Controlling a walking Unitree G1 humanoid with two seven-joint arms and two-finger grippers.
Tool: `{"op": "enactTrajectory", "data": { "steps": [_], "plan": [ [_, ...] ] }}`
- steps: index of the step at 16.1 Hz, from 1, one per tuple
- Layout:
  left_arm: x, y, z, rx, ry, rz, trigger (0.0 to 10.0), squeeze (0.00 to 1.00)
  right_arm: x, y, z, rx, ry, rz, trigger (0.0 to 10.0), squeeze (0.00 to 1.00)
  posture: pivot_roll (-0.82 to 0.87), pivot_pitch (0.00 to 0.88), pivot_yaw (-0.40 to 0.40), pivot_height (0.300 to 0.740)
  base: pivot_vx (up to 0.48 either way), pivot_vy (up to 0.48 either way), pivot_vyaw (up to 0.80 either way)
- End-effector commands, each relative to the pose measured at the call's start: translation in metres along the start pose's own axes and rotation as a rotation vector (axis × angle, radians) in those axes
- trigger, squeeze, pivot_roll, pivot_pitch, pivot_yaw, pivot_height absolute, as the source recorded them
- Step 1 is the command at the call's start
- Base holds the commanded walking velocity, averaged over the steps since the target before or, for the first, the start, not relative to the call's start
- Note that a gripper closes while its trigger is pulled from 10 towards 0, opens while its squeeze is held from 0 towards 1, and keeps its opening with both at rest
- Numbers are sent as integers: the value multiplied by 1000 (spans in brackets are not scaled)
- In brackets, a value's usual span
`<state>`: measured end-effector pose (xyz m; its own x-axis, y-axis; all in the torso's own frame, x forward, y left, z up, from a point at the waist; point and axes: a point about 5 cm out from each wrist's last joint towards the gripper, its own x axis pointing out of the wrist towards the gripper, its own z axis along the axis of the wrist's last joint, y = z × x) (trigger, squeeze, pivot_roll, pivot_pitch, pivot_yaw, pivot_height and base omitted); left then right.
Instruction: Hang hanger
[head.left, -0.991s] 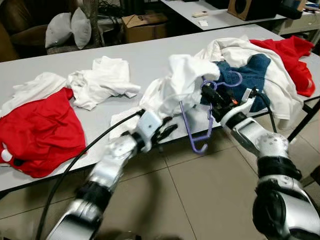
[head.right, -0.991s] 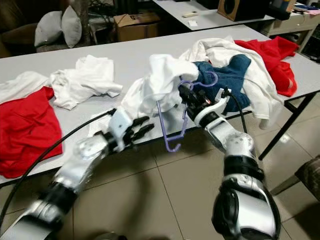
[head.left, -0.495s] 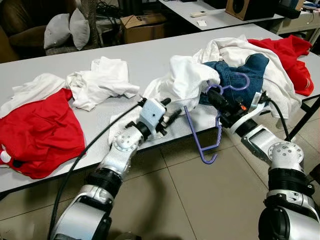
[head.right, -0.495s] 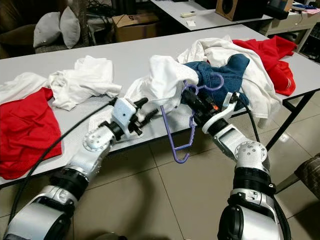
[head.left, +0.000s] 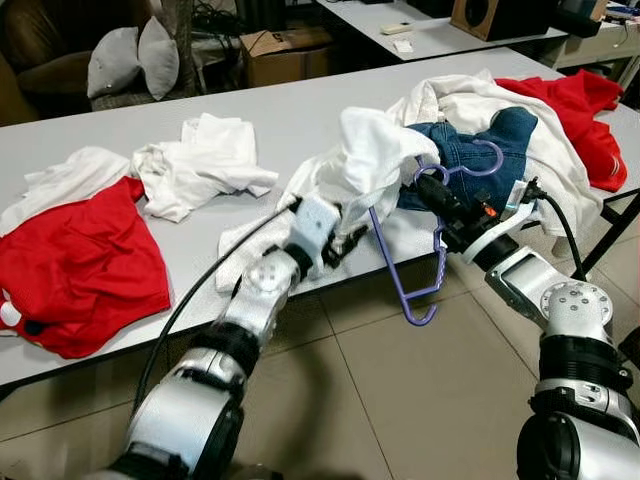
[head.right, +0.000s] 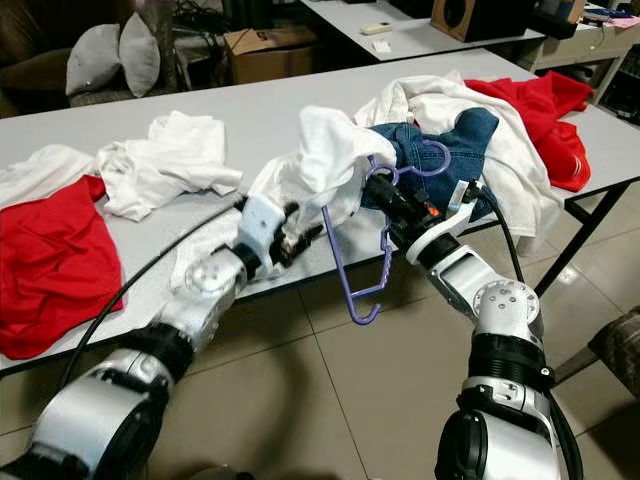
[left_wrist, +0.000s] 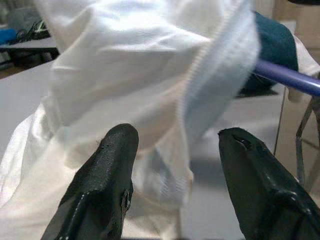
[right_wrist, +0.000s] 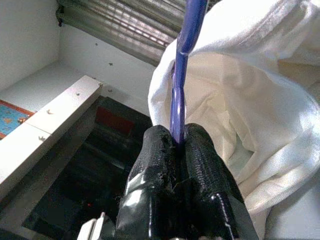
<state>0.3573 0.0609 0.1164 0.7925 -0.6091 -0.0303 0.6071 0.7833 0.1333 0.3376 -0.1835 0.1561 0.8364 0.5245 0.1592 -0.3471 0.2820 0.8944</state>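
Note:
A purple plastic hanger (head.left: 432, 250) hangs tilted over the table's front edge, its hook (head.left: 482, 160) up by the blue jeans. My right gripper (head.left: 418, 187) is shut on the hanger's neck; in the right wrist view the fingers (right_wrist: 192, 160) pinch the purple rod (right_wrist: 184, 65). A white shirt (head.left: 372, 150) is draped over one end of the hanger. My left gripper (head.left: 340, 238) is open just below that shirt's hem, and its fingers (left_wrist: 112, 170) frame the white cloth (left_wrist: 135, 85) in the left wrist view.
The grey table (head.left: 290, 120) carries a heap of white, red and denim clothes (head.left: 520, 130) at the right, a white garment (head.left: 205, 160) in the middle and red cloth (head.left: 80, 260) at the left. Tiled floor (head.left: 400, 400) lies below. A table leg (head.left: 610, 235) stands at the right.
My left gripper has moved closer to the white shirt's hem. The right gripper and hanger stay almost as they were half a second ago.

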Motion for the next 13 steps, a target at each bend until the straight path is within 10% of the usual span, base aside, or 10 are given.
{"op": "enactTrajectory", "data": {
  "steps": [1, 7, 8, 13],
  "plan": [
    [3, 2, -2, -108, 17, 38, 10000, 0, 2, 9, 7, -8, -20, 31, 10000, 0, -144, 0, 47, 740, 0, 0, 0],
    [0, 1, -29, -106, 269, 135, 10000, 0, 2, 11, 10, -7, -33, 32, 10000, 0, -149, 0, 48, 740, 0, 0, 0],
    [0, 3, -29, -137, 263, 150, 0, 0, 2, 12, 11, -6, -38, 37, 10000, 0, -150, 0, 48, 740, 0, 0, 0],
    [4, 2, -20, -271, 171, 166, 0, 0, 3, 12, 11, -3, -42, 38, 10000, 0, -148, 0, 47, 740, 0, 0, 0]
  ]
}}
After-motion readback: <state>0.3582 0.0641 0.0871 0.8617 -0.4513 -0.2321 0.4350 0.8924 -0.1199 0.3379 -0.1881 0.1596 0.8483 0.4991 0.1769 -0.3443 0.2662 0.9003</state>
